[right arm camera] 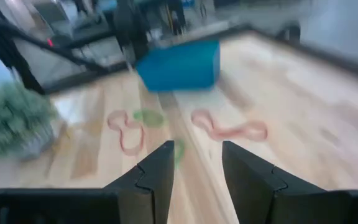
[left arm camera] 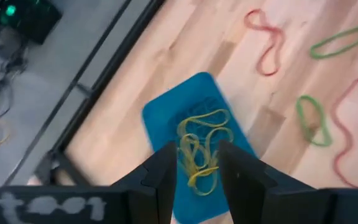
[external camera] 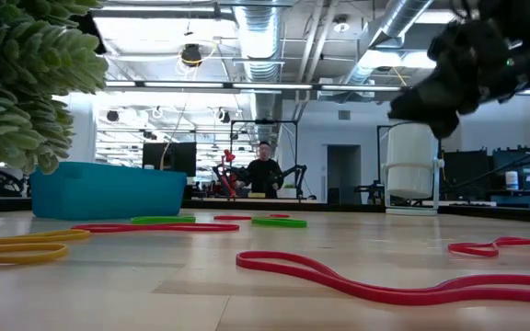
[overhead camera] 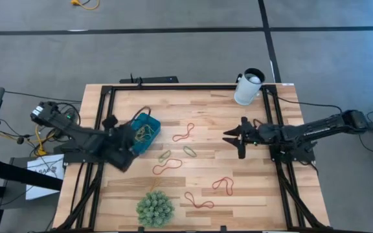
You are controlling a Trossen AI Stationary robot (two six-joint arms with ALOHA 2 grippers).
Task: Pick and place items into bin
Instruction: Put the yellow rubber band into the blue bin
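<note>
Tabletop bin (left arm camera: 166, 118) beneath left tool (left arm camera: 194, 165).

Bright overhead light; blurred wrist views.

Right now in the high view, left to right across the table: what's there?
Left gripper over the teal bin → green spiky ball → red band → green band → red band → right gripper → white cup.
</note>
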